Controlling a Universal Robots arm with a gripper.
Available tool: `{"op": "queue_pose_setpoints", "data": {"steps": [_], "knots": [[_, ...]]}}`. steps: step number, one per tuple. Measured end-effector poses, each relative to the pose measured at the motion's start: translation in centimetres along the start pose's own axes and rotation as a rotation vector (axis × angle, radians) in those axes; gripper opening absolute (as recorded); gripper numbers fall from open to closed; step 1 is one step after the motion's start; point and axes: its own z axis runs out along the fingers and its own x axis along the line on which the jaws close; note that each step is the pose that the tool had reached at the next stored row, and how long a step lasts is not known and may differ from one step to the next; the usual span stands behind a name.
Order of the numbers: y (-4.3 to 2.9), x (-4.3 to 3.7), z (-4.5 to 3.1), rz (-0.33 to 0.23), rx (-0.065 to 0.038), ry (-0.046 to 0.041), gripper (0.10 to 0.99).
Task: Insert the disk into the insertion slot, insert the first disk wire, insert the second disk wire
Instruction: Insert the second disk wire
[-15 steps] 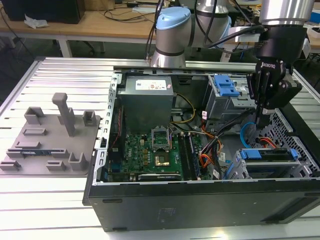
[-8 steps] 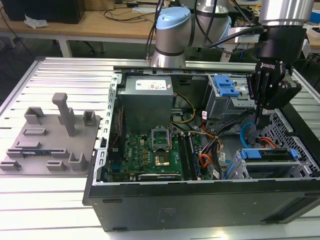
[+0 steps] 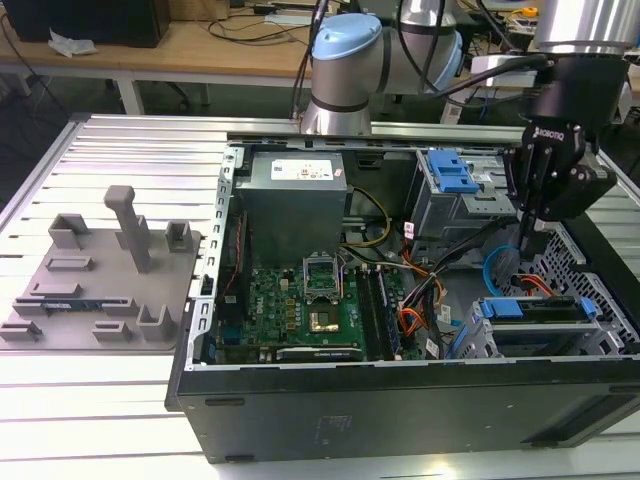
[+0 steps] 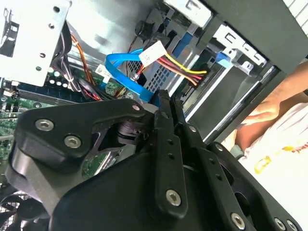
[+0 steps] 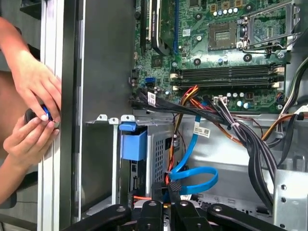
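exterior view: disk (image 3: 540,310) seated flat in insertion slot (image 3: 520,340), long axis sideways

The disk (image 3: 530,309) is seated flat in the insertion slot (image 3: 478,338), a low grey perforated sheet-metal cage, directly below the fingers (image 4: 166,120); only its bright blue carrier edge is visible along the mouth of the bay. The blue wire (image 5: 192,174), a flat ribbon, curves in a loop just beyond the fingertips, and its black plug end sits pinched between them. A white-labelled cable (image 4: 155,50) with yellow, red and orange leads hangs free further beyond the fingertips, past the blue loop.
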Motion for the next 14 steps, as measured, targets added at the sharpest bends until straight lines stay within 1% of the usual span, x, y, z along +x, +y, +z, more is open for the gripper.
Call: {"op": "queue_pose_setpoints", "data": {"steps": [1,2,3,5,6,7,8,9,12,13,14], "knots": [[-0.55,0.07,0.01,-0.004,-0.007,-0.0001,0.161],[-0.63,0.15,0.06,-0.004,-0.007,-0.0028,0.161],[-0.62,0.34,0.14,-0.004,-0.007,-0.0167,0.161],[-0.62,0.6,0.26,-0.004,-0.004,-0.0603,0.161],[-0.61,0.69,0.3,-0.004,-0.002,-0.0794,0.161],[-0.61,0.81,0.36,-0.004,0.0,-0.1083,0.161],[-0.61,1.0,0.44,-0.003,0.004,-0.1394,0.161],[-0.6,1.22,0.55,-0.003,0.005,-0.1529,0.161],[-0.58,1.86,0.84,-0.003,0.007,-0.178,0.161],[-0.57,2.08,0.95,-0.003,0.007,-0.1949,0.161],[-0.56,2.29,1.04,-0.003,0.008,-0.2165,0.161]]}}
